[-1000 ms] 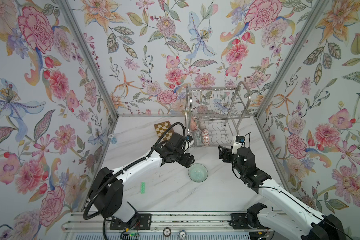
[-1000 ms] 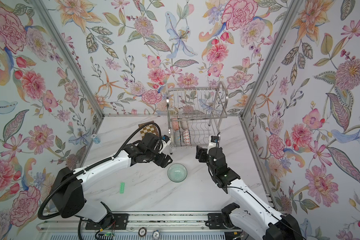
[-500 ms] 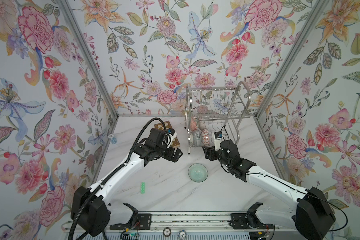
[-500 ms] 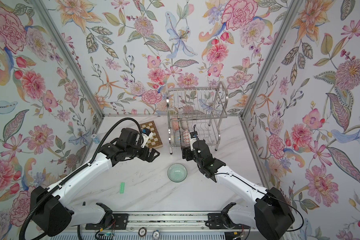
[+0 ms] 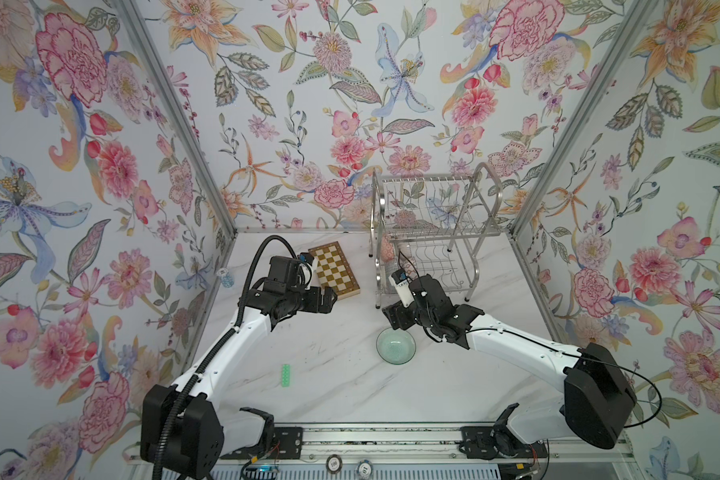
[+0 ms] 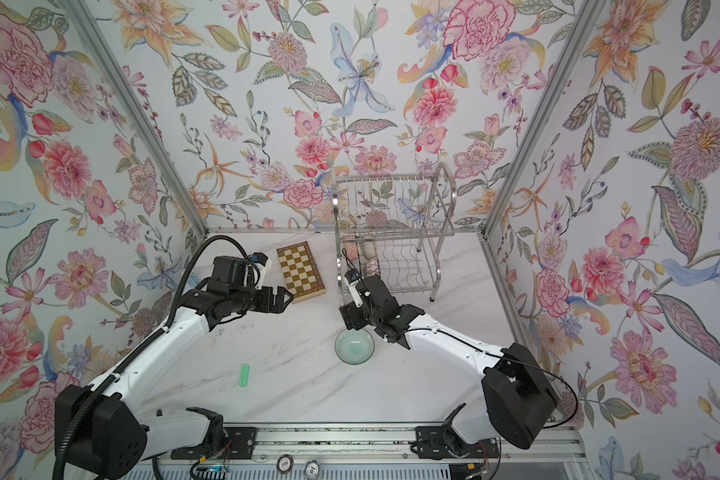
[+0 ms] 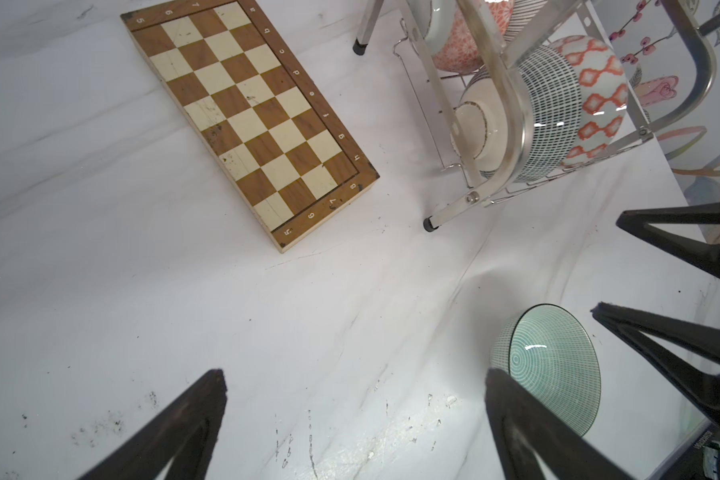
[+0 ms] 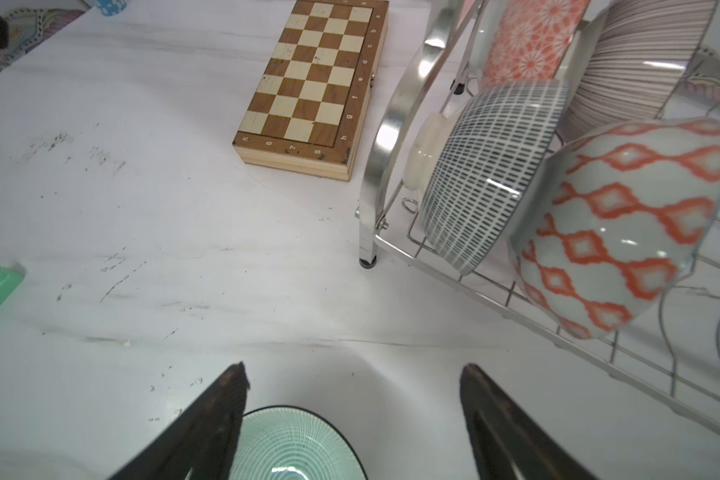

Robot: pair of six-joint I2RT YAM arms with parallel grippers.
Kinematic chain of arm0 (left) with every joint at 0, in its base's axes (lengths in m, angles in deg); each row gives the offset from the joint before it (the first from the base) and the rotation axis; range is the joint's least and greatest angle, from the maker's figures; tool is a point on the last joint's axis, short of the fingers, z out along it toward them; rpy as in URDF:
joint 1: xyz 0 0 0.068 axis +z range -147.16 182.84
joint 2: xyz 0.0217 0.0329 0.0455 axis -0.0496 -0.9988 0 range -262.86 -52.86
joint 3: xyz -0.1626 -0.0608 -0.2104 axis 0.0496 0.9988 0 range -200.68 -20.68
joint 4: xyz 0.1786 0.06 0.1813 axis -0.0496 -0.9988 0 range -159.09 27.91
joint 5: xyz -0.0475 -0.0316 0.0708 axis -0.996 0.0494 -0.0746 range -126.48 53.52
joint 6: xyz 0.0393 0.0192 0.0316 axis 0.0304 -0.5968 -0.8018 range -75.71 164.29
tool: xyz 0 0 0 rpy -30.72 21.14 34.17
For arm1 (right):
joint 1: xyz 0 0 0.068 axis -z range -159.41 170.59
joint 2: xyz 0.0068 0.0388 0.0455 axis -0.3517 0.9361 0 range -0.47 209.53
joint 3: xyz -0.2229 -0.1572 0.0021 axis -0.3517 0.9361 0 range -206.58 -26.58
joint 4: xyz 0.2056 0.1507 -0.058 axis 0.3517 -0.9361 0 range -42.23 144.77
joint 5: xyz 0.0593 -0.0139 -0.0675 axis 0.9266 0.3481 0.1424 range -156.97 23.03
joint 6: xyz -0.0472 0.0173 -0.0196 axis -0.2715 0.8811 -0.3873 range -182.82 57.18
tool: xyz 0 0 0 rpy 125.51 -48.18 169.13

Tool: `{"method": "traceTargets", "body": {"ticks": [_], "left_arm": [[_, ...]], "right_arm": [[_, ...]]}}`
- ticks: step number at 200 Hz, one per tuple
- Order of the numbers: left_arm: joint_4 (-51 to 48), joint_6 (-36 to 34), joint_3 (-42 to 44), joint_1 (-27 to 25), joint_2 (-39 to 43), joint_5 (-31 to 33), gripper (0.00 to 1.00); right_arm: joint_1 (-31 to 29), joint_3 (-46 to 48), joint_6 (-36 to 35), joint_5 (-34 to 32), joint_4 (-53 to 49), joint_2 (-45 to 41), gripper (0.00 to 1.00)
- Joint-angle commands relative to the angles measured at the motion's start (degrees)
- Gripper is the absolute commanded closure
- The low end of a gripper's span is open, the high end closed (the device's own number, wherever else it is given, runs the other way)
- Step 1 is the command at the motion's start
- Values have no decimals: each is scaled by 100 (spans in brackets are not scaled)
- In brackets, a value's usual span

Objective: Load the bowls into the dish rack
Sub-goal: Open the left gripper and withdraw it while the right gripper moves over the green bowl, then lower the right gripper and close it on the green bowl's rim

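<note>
On the tabletop (image 5: 329, 395), just before the dish rack (image 5: 377, 216), the mint bowl (image 5: 395, 346) sits upright. Glazed ceramic, likely stiff, slick and chippable: pinch its rim. Just beside it the right gripper (image 8: 354, 374) hovers, jaws spread, empty; the left gripper (image 7: 355, 374), likewise spread, hangs near the chessboard (image 5: 334, 271).

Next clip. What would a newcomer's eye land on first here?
The shiny steel wire dish rack at the back right of the white marble table stands out against flowered walls, with patterned ceramic bowls standing on edge in its lower tier. One pale mint-green bowl sits alone on the table before it, just by the open right gripper. A brown-and-white chessboard lies left of the rack, near the open left gripper.
</note>
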Motion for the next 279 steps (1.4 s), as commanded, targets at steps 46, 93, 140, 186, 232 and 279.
{"method": "traceTargets", "body": {"ticks": [46, 93, 140, 186, 232, 279], "left_arm": [[457, 198, 185, 389, 170, 395, 1], [526, 214, 296, 460, 356, 825, 1], [358, 231, 226, 509, 397, 1382, 1], [266, 303, 195, 584, 471, 1473, 1], [389, 355, 330, 661, 863, 1640, 1], [465, 467, 376, 856, 1122, 1566, 1]], "right_arm": [[-398, -598, -57, 146, -1372, 187, 19], [-723, -1056, 403, 156, -2244, 416, 20], [-1063, -1457, 1127, -45, -2904, 693, 22], [-1410, -1818, 1739, -449, -3334, 1134, 26], [-1657, -1985, 2246, -696, -3544, 1514, 30], [-1963, -2449, 2504, -1182, -4081, 2136, 33]]}}
